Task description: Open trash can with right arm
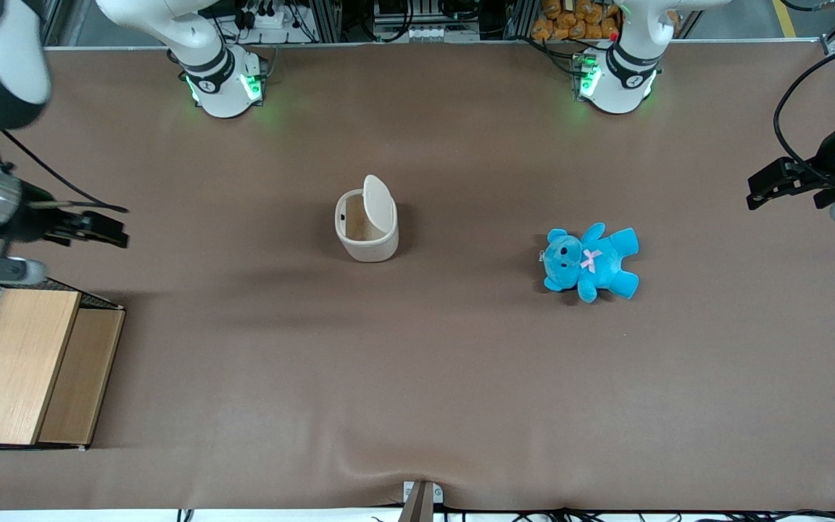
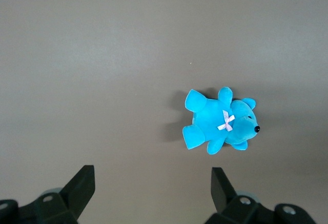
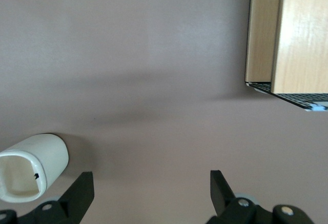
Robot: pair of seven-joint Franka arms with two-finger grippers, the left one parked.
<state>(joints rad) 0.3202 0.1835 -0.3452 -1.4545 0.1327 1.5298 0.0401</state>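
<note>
The cream-white trash can (image 1: 367, 243) stands near the middle of the table with its flat lid (image 1: 380, 205) tipped up on edge, so the inside shows. The right wrist view looks into the trash can's (image 3: 31, 167) open mouth. My right arm's gripper (image 1: 125, 226) hangs above the table toward the working arm's end, well apart from the can and touching nothing. In the right wrist view the gripper (image 3: 150, 185) is open, its two black fingers (image 3: 82, 185) wide apart over bare brown tabletop.
A wire-and-wood basket (image 1: 22, 366) sits at the working arm's end, nearer the front camera than the gripper; its wooden top (image 3: 300, 34) shows in the right wrist view. A blue teddy bear (image 1: 590, 262) lies toward the parked arm's end.
</note>
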